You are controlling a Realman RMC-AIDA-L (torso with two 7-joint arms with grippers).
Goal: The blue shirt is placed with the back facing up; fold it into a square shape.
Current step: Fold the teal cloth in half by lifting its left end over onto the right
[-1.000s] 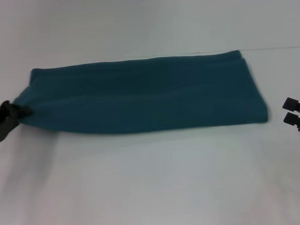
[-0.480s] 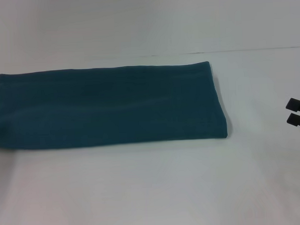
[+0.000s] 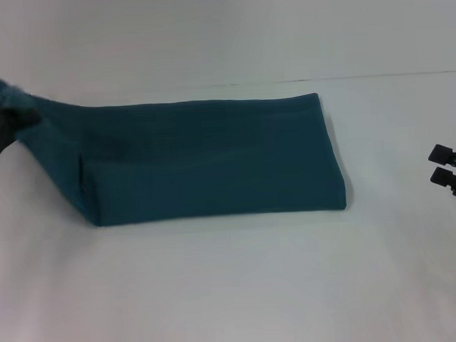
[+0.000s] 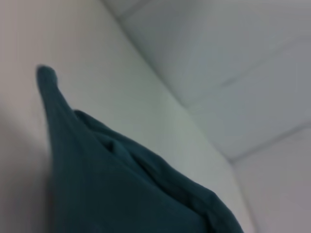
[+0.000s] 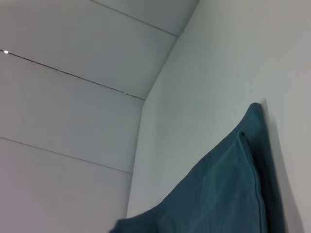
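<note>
The blue shirt [image 3: 212,160] lies on the white table [image 3: 233,292] as a long folded band running from 9 o'clock to 3 o'clock, slightly beyond the table's centre. Its right end is flat and squared. Its left end is raised off the surface in a peak at about 10 o'clock.

The left gripper [image 3: 0,128] sits at that peak, closed on the near-left corner of the fabric. The lifted cloth slopes down from the claw to the table. The right gripper [image 3: 449,167] rests at 3 o'clock, well apart from the shirt and holding nothing; its claw is partly open.

The step in hand appears to be folding the left end over toward 3 o'clock.

1. Keep the pinched corner high enough that the hanging cloth clears the layer beneath.
2. Carry it along the band's long axis. Do not drift toward 12 or 6 o'clock, or the edges will skew.
3. Only one corner is held, so expect the far-left corner to sag or trail.
4. Lower the corner onto the right end so the far edges meet, then release.
</note>
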